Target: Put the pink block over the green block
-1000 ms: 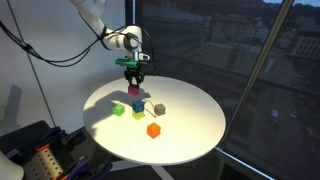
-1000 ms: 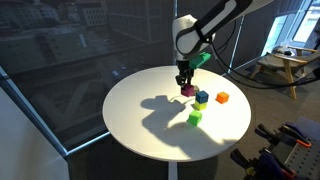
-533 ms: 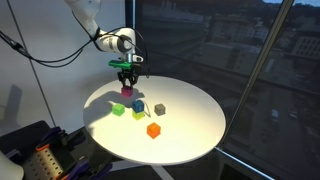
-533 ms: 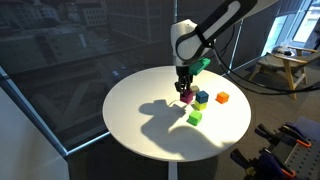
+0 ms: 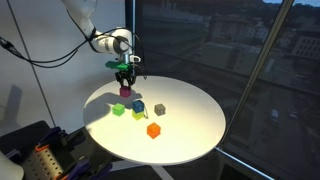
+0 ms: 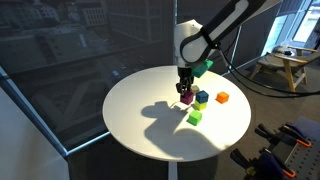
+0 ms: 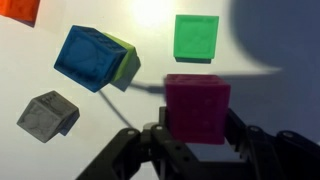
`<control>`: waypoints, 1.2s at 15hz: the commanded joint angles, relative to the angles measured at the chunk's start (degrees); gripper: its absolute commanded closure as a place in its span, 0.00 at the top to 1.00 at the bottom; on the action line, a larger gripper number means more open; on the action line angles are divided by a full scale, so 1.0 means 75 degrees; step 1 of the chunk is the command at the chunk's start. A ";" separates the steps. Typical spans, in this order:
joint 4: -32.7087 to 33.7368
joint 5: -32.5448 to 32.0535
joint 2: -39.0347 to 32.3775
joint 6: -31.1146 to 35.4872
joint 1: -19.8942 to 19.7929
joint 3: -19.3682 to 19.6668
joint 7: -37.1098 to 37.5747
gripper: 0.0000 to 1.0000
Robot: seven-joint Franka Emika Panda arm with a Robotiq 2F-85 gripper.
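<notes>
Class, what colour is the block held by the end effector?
Magenta-pink; the pink block shows best in the wrist view.

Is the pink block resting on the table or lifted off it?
Lifted: the fingers clamp the pink block, which hangs clear above the table.

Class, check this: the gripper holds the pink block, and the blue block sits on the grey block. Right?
No: the blue block sits on the yellow-green block, as the wrist view shows. The gripper does hold the pink block.
</notes>
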State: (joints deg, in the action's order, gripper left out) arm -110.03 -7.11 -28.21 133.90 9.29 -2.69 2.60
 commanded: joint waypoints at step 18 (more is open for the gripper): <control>-0.0274 -0.0070 0.0268 0.0112 0.0021 -0.0054 0.0043 0.30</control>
State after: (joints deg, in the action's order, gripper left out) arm -111.40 -7.11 -27.28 134.37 9.30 -2.73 2.60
